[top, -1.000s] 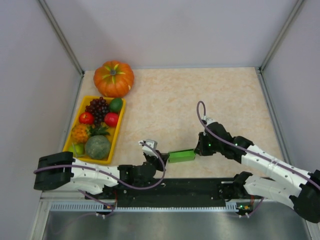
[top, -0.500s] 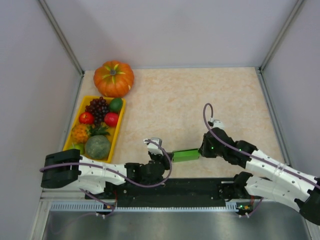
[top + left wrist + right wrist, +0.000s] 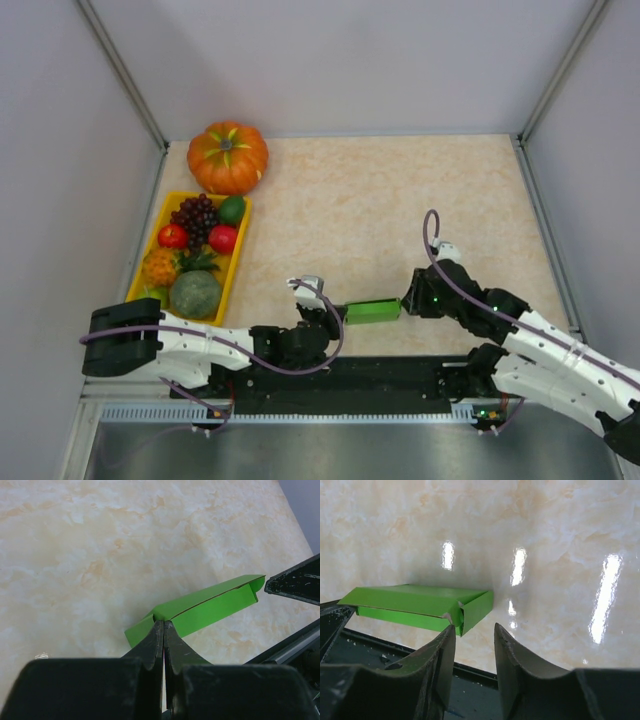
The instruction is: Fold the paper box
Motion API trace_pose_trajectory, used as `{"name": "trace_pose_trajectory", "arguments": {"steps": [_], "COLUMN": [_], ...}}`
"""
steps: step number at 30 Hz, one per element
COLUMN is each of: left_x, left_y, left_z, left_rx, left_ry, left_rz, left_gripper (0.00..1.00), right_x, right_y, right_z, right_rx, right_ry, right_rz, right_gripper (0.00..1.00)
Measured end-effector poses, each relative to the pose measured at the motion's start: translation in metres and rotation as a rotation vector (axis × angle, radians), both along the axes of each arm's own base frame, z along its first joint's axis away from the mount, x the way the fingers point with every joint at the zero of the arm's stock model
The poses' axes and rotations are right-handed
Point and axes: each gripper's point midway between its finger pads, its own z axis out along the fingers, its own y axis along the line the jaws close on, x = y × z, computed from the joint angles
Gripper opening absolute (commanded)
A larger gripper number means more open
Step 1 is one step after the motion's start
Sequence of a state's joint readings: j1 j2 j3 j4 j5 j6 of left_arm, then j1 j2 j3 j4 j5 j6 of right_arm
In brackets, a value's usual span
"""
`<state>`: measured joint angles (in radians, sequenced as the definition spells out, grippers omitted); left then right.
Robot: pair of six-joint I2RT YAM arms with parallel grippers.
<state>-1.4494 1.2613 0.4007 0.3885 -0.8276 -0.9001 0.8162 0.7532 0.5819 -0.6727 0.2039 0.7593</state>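
The paper box (image 3: 372, 311) is a bright green card folded into a long flat sleeve, held in the air near the table's front edge. My left gripper (image 3: 164, 624) is shut on the box's left end (image 3: 200, 610); it sits at the box's left end in the top view (image 3: 322, 320). My right gripper (image 3: 474, 628) is open and empty, just off the box's right end (image 3: 420, 605); its jaws stand apart from the card and hold nothing. It shows in the top view (image 3: 412, 303) beside the box's right end.
A yellow tray (image 3: 233, 268) of fruit stands at the left, with an orange pumpkin (image 3: 227, 156) behind it. A black strip (image 3: 400, 375) runs along the table's near edge under both arms. Grey walls enclose the table.
My right gripper has let go of the box's right end and drawn back to the right. The box and left gripper shifted slightly right earlier, then stayed put.
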Motion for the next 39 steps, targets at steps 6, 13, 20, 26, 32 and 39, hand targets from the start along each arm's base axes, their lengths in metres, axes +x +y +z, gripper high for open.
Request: {"name": "trace_pose_trajectory", "arguments": {"steps": [6, 13, 20, 26, 32, 39], "left_x": [0.000, 0.000, 0.000, 0.000, 0.001, 0.003], "left_y": [0.000, 0.000, 0.000, 0.000, -0.002, 0.000], "left_z": [0.000, 0.000, 0.000, 0.000, -0.001, 0.000], "left_rx": [0.000, -0.001, 0.003, 0.003, -0.002, -0.007], "left_ry": [0.000, -0.002, -0.005, -0.005, -0.009, -0.010], "left_rz": [0.000, -0.002, -0.004, -0.003, 0.002, 0.019], "left_gripper": [0.00, 0.00, 0.00, 0.00, 0.00, 0.00], "right_x": [-0.001, -0.001, 0.001, 0.008, 0.011, 0.022], "right_y": [0.003, 0.017, 0.019, 0.015, 0.017, 0.024], "right_z": [-0.007, 0.005, 0.008, 0.001, -0.007, -0.010], "right_rx": [0.035, 0.094, 0.100, 0.063, 0.080, 0.141], "right_ry": [-0.008, -0.054, -0.071, -0.062, -0.079, -0.137], "right_rz": [0.039, 0.115, 0.127, 0.114, 0.112, 0.094], "right_gripper": [0.37, 0.36, 0.33, 0.19, 0.01, 0.00]}}
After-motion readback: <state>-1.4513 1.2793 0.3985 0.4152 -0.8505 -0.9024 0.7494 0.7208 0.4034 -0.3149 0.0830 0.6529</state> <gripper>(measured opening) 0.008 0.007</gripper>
